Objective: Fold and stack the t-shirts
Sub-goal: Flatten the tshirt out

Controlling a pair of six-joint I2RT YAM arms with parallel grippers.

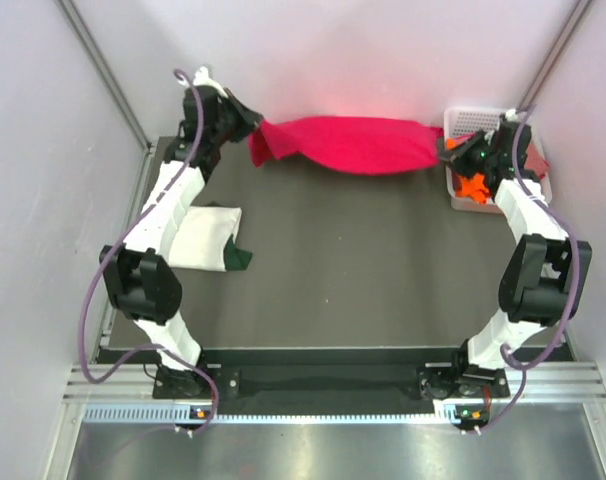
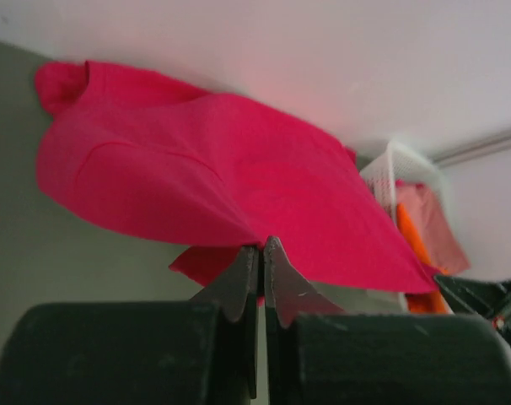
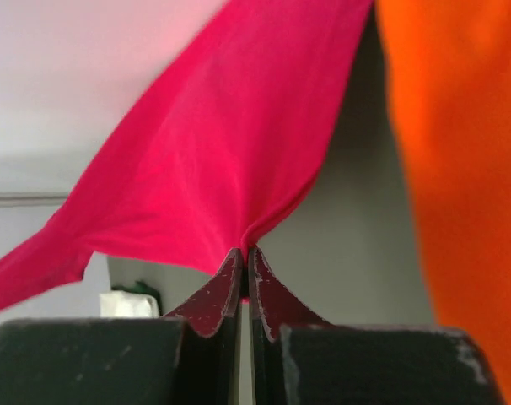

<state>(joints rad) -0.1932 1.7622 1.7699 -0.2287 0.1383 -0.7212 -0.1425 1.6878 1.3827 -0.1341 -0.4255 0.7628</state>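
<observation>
Between left gripper and right gripper, red tee hangs stretched.
Each pinches an edge, jaws tight.

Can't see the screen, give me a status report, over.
Left hand, right hand shut on red t-shirt, stretched between them. Folded cream t-shirt near left. Basket close beside right hand.

Both arms stretched toward the table's far edge, elbows bent. Left gripper and right gripper well apart, each pinched tight on the crimson-red t-shirt.
</observation>
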